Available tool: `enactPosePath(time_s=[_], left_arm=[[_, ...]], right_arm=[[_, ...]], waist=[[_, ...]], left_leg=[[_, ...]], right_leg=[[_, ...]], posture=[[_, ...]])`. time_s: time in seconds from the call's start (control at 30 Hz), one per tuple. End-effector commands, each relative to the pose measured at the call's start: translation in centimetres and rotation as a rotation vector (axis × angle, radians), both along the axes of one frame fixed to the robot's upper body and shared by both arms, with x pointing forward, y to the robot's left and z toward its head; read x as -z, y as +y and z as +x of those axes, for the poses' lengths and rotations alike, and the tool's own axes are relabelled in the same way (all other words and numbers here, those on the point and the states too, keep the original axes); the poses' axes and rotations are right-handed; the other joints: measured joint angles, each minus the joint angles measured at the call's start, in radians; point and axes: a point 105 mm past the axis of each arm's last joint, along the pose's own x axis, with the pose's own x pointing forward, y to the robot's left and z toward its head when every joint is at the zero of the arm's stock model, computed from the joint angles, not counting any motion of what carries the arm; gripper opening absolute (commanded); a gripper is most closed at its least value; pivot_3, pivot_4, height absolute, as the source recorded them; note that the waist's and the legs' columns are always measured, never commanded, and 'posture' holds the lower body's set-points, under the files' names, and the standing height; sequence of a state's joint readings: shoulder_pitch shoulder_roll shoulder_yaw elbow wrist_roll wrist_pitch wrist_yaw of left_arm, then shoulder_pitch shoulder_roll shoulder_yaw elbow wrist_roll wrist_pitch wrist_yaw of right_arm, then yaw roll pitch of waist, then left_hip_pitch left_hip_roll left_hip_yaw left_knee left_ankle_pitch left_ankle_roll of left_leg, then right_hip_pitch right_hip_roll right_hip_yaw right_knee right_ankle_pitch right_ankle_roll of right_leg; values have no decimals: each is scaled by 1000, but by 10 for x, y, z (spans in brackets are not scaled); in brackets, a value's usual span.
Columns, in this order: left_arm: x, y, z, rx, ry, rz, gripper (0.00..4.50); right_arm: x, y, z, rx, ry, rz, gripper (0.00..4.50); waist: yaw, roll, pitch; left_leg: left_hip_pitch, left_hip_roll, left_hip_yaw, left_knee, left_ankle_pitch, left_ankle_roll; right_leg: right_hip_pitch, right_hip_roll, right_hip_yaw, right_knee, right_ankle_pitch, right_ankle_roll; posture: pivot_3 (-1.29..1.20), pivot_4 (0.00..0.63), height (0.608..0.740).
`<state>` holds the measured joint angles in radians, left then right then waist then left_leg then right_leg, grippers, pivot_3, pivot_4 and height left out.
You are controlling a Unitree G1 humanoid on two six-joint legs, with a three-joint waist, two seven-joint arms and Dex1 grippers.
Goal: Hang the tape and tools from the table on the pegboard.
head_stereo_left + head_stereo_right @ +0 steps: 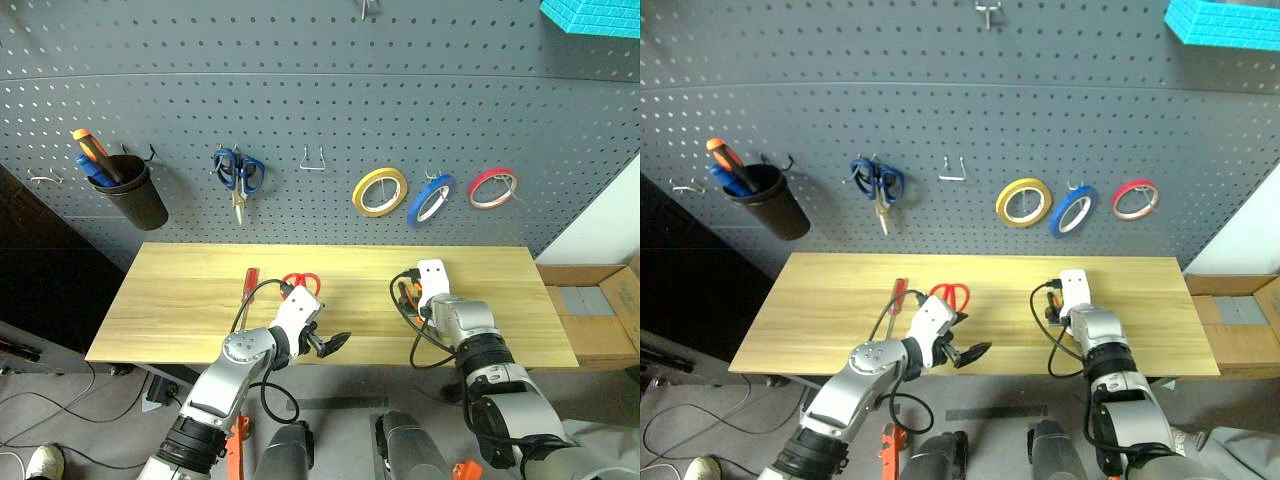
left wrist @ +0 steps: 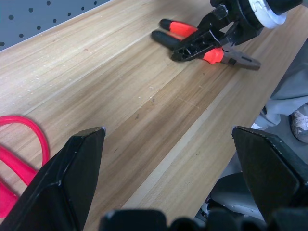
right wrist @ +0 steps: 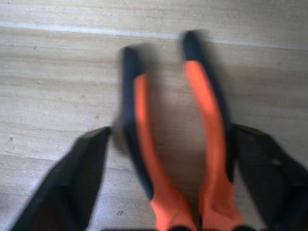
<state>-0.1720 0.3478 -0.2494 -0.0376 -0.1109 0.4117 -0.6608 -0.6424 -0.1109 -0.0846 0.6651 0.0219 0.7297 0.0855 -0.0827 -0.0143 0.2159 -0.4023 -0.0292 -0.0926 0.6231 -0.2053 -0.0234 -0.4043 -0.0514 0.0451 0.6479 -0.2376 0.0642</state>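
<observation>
The right gripper [image 3: 168, 168] is down on the desk with its black fingers [image 3: 77, 178] set either side of the orange-and-black pliers [image 3: 180, 144]; the fingers bracket both handles, one looks to be against the outer handle and the other stands just off, so I judge it is in the act of taking hold rather than already gripping. The pliers lie right of the middle of the desk [image 1: 180, 300], between its front and back edges. The left gripper [image 1: 328, 345] hovers over the front edge near the middle, its fingers [image 2: 72, 178] spread wide and holding nothing. Just behind it lie the red-handled scissors [image 1: 303, 283] and, beside them toward the left end, the slim red-handled screwdriver [image 1: 249, 283], both flat on the wood. Up on the pegboard [image 1: 300, 80] the blue tape [image 1: 431, 199] already hangs on a hook between the yellow roll [image 1: 380, 191] and the red roll [image 1: 493, 187]. So the tape looks done, and all three tools are left to hang; an empty hook [image 1: 312, 160] sits beside the blue-handled scissors [image 1: 238, 175].
</observation>
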Motion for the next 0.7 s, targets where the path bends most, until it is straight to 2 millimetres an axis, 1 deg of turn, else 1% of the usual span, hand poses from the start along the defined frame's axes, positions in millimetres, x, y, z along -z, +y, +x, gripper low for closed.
enactPosePath(time_s=[0.03,0.27,0.33,0.43,0.53,0.63,0.7], left_arm=[[-15,-5,5,14,-46,-27,4500],[-17,-6,8,20,-56,-29,4500],[-20,-6,8,20,-62,-34,4500],[-29,-2,4,5,-71,-65,4500],[-39,6,-7,-28,-69,-115,4500],[-52,14,-19,-83,-72,-179,4500],[-63,20,-24,-138,-85,-225,4500]], right_arm=[[-10,0,8,-19,-48,-12,2818],[-24,5,17,-134,-144,-100,2817],[-36,16,20,-219,-197,-101,2817],[-63,42,16,-400,-305,-59,2817],[-96,69,3,-549,-412,20,2817],[-127,93,-12,-624,-488,145,2817],[-155,111,-20,-634,-547,281,2817]], waist=[[0,0,0],[-1,0,0],[-1,0,0],[-2,0,0],[-2,0,0],[0,-1,-1],[2,-1,-2]], left_leg=[[0,0,0,0,0,0],[0,0,1,0,0,0],[0,0,1,0,0,0],[0,1,2,-1,0,0],[0,1,2,-2,0,0],[0,1,0,-3,0,-1],[0,2,-3,-3,0,-1]], right_leg=[[0,0,0,0,0,0],[0,0,0,0,0,0],[0,0,0,-1,0,0],[-1,0,1,-1,0,0],[-2,0,1,-1,0,0],[-2,0,0,-1,0,0],[-2,0,0,-1,0,0]], posture=[[-27,219,740],[-33,203,740],[-32,192,740],[-33,175,740],[-28,155,740],[-19,136,740],[-9,123,740]])
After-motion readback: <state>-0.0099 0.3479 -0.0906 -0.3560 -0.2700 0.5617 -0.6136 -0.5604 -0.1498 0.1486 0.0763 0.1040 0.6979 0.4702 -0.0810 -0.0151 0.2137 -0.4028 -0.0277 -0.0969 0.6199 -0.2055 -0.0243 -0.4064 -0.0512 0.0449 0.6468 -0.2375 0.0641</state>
